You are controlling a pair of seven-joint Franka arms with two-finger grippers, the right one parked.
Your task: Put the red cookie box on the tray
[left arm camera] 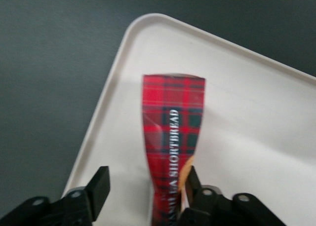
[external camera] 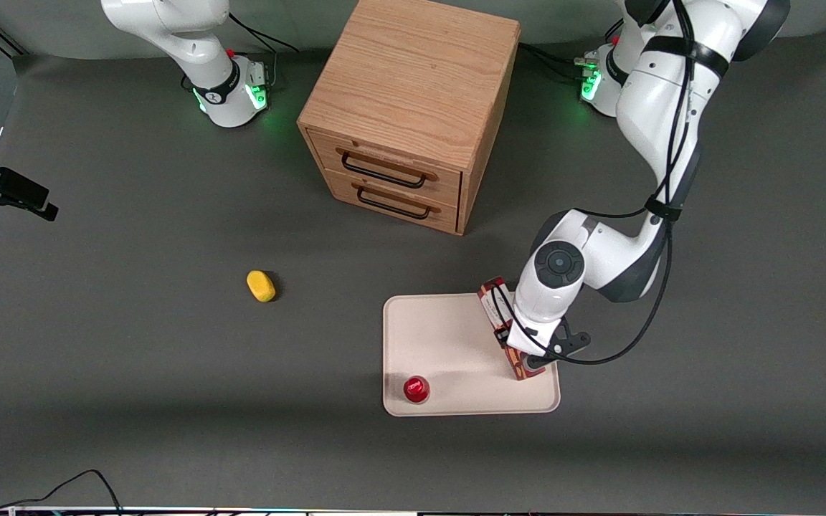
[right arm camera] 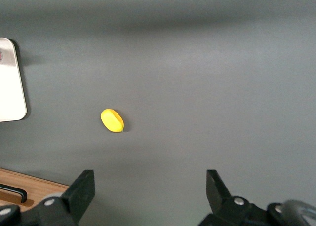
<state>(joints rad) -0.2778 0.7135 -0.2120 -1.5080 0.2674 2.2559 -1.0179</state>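
glossy red tartan cardboard cookie box (left arm camera: 174, 137) under the black matt plastic left gripper (left arm camera: 148, 189), on a smooth cream-white plastic tray (left arm camera: 256, 117); matt dark grey table (external camera: 133, 358) around it.

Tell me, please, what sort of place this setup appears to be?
Probably a robotics lab bench: a dark mat-covered table, the gripper open around the red cookie box over the tray, near a small wooden drawer unit.

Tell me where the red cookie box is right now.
The red cookie box lies on the tray, along its edge nearest the working arm, beneath the open gripper.
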